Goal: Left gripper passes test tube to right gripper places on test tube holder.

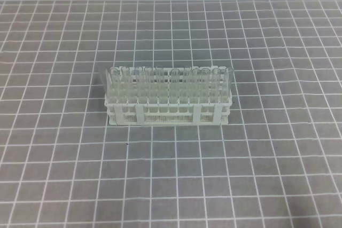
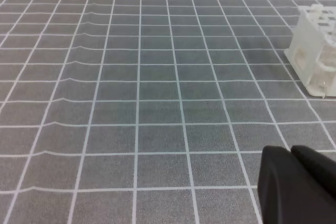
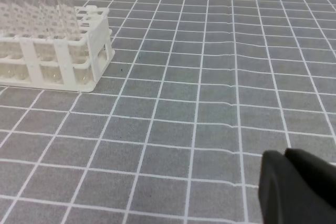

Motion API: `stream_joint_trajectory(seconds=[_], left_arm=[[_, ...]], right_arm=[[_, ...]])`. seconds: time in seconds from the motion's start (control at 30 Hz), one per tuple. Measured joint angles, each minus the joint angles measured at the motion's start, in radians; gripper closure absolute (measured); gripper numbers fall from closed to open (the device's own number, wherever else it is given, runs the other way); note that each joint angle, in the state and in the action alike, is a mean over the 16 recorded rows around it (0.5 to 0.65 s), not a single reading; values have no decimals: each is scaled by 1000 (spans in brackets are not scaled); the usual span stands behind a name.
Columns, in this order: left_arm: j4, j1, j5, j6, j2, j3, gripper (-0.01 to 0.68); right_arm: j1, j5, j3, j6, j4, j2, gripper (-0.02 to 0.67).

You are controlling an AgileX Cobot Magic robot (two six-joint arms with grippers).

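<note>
While the test tube holder (image 1: 168, 111) stands mid-desk (image 1: 59, 174) full of clear tubes (image 1: 165, 81), my left pincer (image 2: 296, 187) and right pincer (image 3: 296, 190) each show only a black corner; I cannot tell whether either is apart or together.

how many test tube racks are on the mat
1. The white test tube holder stands mid-mat, loaded with clear tubes; its end shows at the right edge of the left wrist view and upper left of the right wrist view.
</note>
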Motion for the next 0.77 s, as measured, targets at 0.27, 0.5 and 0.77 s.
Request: stream_joint_trajectory(seconds=[0.27, 0.5, 0.77], left_arm=[[1, 0, 10, 7, 0, -1, 674], [1, 0, 11, 9, 0, -1, 674], [1, 0, 10, 12, 0, 1, 674]], right_arm=[[0, 0, 0, 0, 1, 0, 662], [0, 0, 0, 0, 1, 0, 662], [0, 0, 0, 0, 2, 0, 662]])
